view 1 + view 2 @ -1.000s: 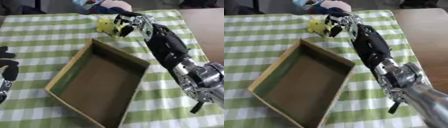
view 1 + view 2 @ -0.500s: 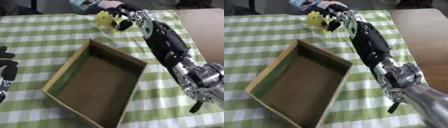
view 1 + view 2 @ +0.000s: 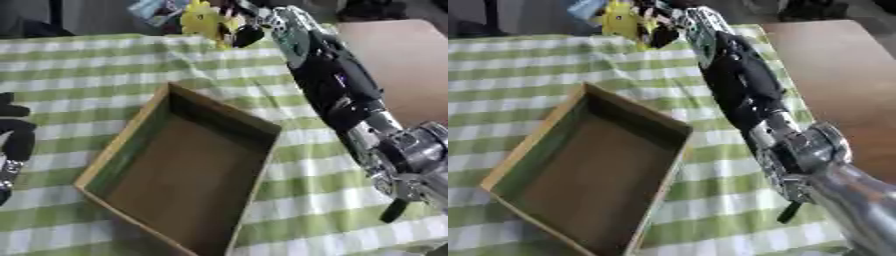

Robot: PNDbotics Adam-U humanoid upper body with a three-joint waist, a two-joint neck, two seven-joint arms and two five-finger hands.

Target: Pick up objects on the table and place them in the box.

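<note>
My right hand (image 3: 249, 25) reaches to the far edge of the table and is shut on a yellow toy (image 3: 203, 21), held lifted above the checked cloth. The open cardboard box (image 3: 188, 170) lies askew in the middle of the table, nothing visible inside it. It is below and left of the held toy. My left hand (image 3: 10, 145) shows at the left edge, beside the box, with its fingers curled and nothing in them.
A green and white checked cloth (image 3: 96, 75) covers the table. A bare brown tabletop (image 3: 398, 65) lies to the right. A light blue thing (image 3: 586, 7) sits at the far edge behind the toy.
My right hand has raised the yellow toy off the cloth and carried it up toward the far edge. The whole picture has shifted, so the camera has moved too.
</note>
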